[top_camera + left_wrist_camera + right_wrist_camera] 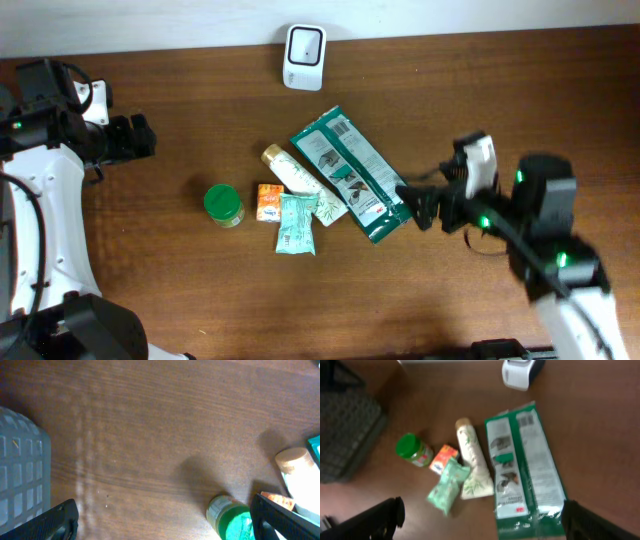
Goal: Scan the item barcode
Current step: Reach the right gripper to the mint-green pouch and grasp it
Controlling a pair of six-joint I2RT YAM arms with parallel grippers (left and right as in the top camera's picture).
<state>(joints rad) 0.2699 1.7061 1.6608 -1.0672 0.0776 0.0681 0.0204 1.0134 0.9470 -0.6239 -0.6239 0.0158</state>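
A dark wooden worktop (180, 290) seen from above, with five small grocery items clustered near its centre. The likely item to scan is the largest of them, a long, flat green and white plastic packet (350, 172). Its long axis lies on a diagonal. One short end points toward the far edge and the white barcode scanner (303, 57) standing there, and the other points toward the near edge, slanting right.

That nearer end lies just beside the right fingers (602, 522), which are spread wide and hold nothing. The left fingers (50, 522), also spread wide and empty, hover well apart near the left edge, so the right arm is clearly the nearer one.

A striped patch near the packet's far end may be the barcode, though it is too blurred to be sure. Just beside the packet's left side lies a cream tube (295, 177). Next to the tube are an orange carton (269, 202), a mint-green sachet (296, 223) and a green-lidded jar (223, 205).
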